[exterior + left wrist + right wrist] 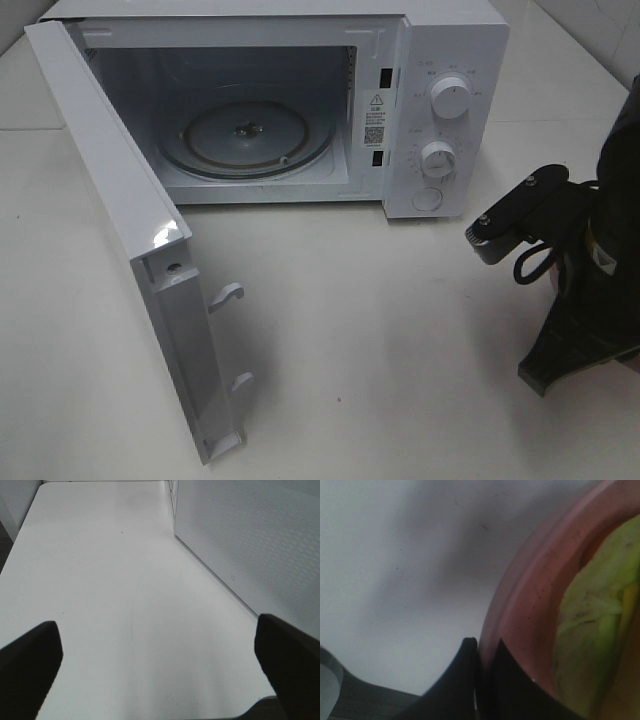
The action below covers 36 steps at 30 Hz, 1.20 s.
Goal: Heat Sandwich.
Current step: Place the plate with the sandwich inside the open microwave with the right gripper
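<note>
Only the right wrist view shows the sandwich [592, 630]: its green filling lies on a pink plate [530, 590], and the right gripper [482, 672] is pinched tight on that plate's rim. The high view shows none of this, only the dark right arm [580, 260] over the table [380, 350], out in front of the microwave [440, 60] and off its panel side. That view alone looks into the microwave, where the door [110, 220] is swung wide and a glass turntable [255, 135] sits bare. The left wrist view shows the left gripper [157, 640] spread wide and holding nothing, beside the door's dotted outer face. A warning label [375, 118] on the microwave's front frame and the marks round the two knobs [450, 98] are too small to read.
</note>
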Motion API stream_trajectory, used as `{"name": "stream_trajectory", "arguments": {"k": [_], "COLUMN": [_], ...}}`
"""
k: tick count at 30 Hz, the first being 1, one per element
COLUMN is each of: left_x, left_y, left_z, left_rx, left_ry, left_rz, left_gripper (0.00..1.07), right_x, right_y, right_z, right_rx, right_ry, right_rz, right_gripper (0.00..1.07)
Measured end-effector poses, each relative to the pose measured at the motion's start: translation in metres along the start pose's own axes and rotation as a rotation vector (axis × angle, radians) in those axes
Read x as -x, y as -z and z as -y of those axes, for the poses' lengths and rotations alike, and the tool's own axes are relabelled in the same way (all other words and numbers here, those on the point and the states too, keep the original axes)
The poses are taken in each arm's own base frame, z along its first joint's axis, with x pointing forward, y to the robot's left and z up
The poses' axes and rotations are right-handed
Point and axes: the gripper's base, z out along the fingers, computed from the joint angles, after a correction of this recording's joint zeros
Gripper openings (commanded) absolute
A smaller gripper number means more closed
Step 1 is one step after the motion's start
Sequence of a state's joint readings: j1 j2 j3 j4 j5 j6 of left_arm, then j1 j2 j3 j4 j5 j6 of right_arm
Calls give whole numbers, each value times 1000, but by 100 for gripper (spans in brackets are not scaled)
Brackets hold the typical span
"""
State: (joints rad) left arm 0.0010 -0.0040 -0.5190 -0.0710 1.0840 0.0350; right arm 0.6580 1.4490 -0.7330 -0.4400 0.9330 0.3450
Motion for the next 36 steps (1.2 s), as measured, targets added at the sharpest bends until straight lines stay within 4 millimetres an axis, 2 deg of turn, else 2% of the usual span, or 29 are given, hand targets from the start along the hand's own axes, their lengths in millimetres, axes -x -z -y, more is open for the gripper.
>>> {"name": "stream_trajectory", "arguments": {"k": [10, 25, 36], "left_x": [0, 0, 0], "left_y": [0, 0, 0], "left_z": [0, 0, 0], "left_rx": [0, 0, 0], "left_ry": [0, 0, 0], "left_rz": [0, 0, 0], "left_gripper": [100, 100, 100], "right_x": [-12, -28, -39], "right_y": [25, 43, 51], "right_z": [-36, -84, -103], "right_rx": [7, 20, 11], "right_ry": [157, 359, 468], "right_rz": [58, 124, 160], "right_gripper": [0, 0, 1]}}
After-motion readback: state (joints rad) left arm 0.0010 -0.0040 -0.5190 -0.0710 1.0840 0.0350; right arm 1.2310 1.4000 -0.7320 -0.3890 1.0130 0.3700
